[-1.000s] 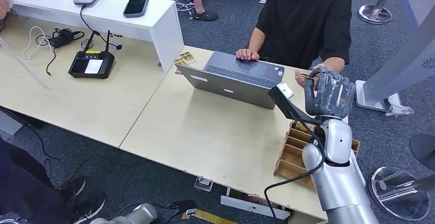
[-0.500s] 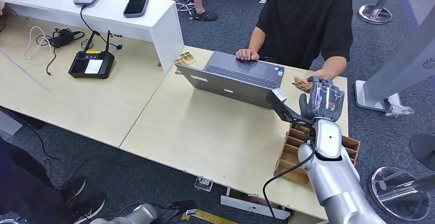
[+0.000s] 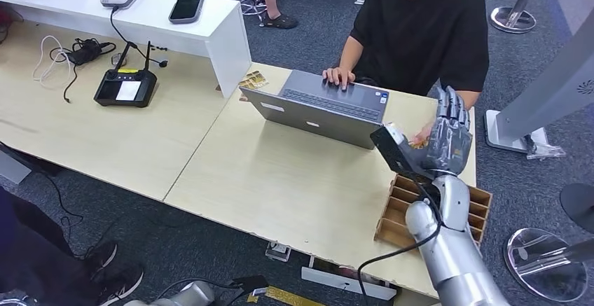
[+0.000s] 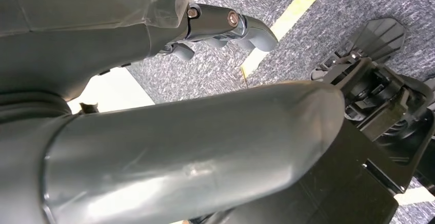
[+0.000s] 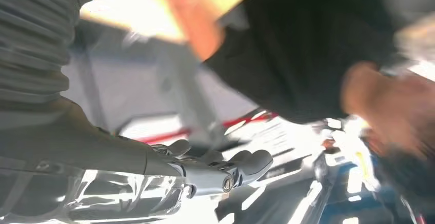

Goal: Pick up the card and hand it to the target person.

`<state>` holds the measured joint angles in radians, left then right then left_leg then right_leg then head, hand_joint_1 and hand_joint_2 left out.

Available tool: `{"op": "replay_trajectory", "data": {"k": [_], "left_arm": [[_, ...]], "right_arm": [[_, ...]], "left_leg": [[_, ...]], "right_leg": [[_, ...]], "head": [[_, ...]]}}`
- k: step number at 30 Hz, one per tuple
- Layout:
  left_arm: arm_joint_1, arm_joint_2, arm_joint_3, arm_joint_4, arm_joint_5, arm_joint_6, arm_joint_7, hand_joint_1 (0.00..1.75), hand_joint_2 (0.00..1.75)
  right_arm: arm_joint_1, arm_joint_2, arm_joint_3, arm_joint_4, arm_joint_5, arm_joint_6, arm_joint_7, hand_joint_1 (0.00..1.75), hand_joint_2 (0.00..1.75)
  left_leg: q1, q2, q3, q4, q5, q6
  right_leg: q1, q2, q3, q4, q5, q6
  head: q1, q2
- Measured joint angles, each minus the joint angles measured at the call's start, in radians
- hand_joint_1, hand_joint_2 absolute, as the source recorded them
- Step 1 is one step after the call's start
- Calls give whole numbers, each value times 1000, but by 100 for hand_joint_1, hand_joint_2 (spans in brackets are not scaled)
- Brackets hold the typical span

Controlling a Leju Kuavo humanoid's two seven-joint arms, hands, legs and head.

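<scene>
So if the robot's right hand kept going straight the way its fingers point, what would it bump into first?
Probably the person in the black shirt. The right hand points up and away across the table edge toward that person's arm, though depth is hard to judge.

Right hand (image 3: 448, 132), fingers spread, near the person's hand (image 3: 422, 136).

Place: an office used as a robot test area.
Floor: grey-blue carpet (image 3: 315, 33), with a yellow line taped on it in the left wrist view.
Furniture: light wooden desks (image 3: 280, 180) pushed edge to edge; a white shelf (image 3: 150, 22) along the far edge of the left desk.
Work gear: an open grey laptop (image 3: 319, 113) with a person in a black T-shirt (image 3: 420, 29) resting one hand on it; a smartphone (image 3: 185, 6) on the shelf; a handheld controller with screen (image 3: 126, 85) and cables (image 3: 59, 57).
Surroundings: metal stanchion bases (image 3: 511, 19) on the carpet.
</scene>
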<state>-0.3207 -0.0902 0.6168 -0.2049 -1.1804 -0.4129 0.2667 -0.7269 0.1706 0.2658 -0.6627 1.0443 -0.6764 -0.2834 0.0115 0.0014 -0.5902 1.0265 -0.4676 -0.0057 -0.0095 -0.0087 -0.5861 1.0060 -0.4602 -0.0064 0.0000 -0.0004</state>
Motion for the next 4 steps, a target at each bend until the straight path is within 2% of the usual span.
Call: {"op": "replay_trajectory", "data": {"k": [2,4], "left_arm": [[0,0,0,0,-3,3,0,0,0],[0,0,0,0,-4,4,0,0,0]], "right_arm": [[61,1,-27,-81,-144,-9,-117,0,175],[102,2,-39,-129,-194,-7,-155,0,175]], "left_leg": [[0,0,0,0,0,0],[0,0,0,0,0,0]], "right_leg": [[0,0,0,0,0,0],[0,0,0,0,0,0]], "head": [[0,0],[0,0]]}}
